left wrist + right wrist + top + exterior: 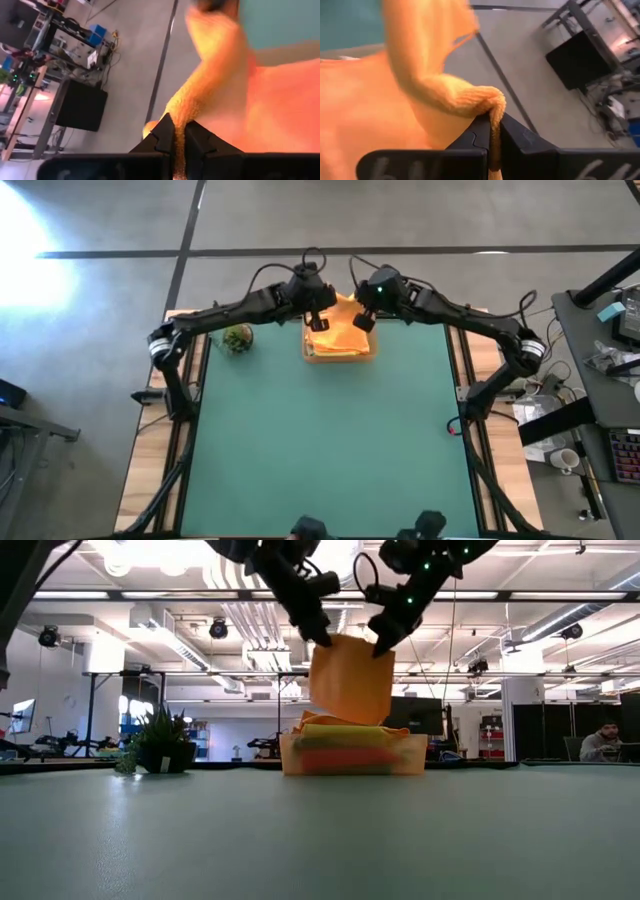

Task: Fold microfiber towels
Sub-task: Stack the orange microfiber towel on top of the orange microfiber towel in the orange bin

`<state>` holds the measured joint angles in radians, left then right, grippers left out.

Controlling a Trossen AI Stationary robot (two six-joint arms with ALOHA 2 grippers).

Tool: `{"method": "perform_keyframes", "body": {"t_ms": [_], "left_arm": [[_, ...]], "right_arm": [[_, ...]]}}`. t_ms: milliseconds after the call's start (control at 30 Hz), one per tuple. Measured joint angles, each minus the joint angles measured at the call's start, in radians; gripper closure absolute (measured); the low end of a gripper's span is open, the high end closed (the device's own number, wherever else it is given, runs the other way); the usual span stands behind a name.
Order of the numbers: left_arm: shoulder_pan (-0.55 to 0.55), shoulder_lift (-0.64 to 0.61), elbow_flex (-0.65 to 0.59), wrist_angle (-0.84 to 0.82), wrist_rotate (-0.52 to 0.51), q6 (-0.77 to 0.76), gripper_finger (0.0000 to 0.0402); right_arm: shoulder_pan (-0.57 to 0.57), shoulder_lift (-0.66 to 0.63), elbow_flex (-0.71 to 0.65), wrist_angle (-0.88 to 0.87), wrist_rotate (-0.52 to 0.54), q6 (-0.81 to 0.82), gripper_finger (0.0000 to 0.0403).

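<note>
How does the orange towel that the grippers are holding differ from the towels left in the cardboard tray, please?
The orange towel hangs spread out in the air, while the stacked towels lie flat in the cardboard tray. The left gripper and right gripper each pinch a top corner of it; nothing grips the stack. Both are soft cloths.

Grey concrete floor [300, 215] crossed by dark seams; bright glare at one corner. Open ceiling with white ducts [235, 625] and strip lights. Cluttered desk [610, 380] beside the table; potted plant [160, 745]; seated person [603, 743] far off.
</note>
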<state>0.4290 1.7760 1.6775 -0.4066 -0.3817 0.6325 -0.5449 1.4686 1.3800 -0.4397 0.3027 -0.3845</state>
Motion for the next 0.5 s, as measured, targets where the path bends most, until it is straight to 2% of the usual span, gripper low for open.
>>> {"method": "perform_keyframes", "body": {"t_ms": [167, 367, 500], "left_arm": [[0.009, 0.058, 0.004, 0.038, -0.031, 0.032, 0.0399], [0.042, 0.088, 0.003, 0.081, -0.052, 0.031, 0.0399], [0.054, 0.118, 0.001, 0.03, -0.053, 0.029, 0.0399]], "right_arm": [[-0.067, 0.005, 0.0, 0.066, -0.009, -0.059, 0.0394], [-0.139, 0.006, 0.025, 0.067, -0.169, -0.06, 0.0394], [-0.136, 0.007, 0.004, 0.009, -0.197, -0.055, 0.0394]]}}
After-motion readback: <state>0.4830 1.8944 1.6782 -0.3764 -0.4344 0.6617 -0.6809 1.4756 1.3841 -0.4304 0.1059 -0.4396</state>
